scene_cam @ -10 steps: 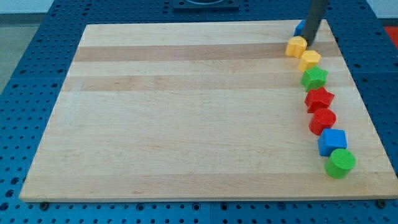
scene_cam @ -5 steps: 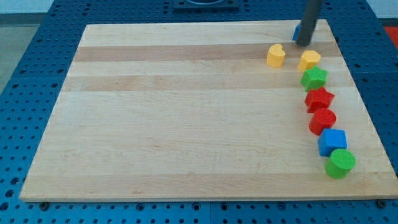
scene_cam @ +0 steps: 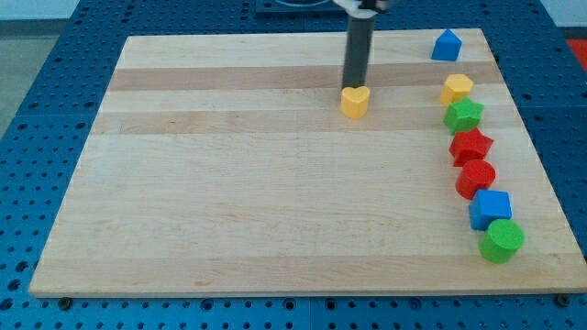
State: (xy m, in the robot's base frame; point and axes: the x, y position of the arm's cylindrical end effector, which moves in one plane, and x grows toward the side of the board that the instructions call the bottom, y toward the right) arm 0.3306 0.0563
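My tip rests on the wooden board just above a yellow heart-shaped block, touching or nearly touching its top edge. That yellow heart block stands alone near the board's upper middle. The other blocks lie well to the view's right: a blue triangular block at the top right corner, then a column going down of a yellow hexagon block, a green star block, a red star block, a red round block, a blue cube and a green cylinder.
The board lies on a blue perforated table. The column of blocks runs close to the board's right edge.
The tip has moved left from the top right corner, uncovering the blue triangular block. The yellow heart block has slid left and slightly down, away from the yellow hexagon block.
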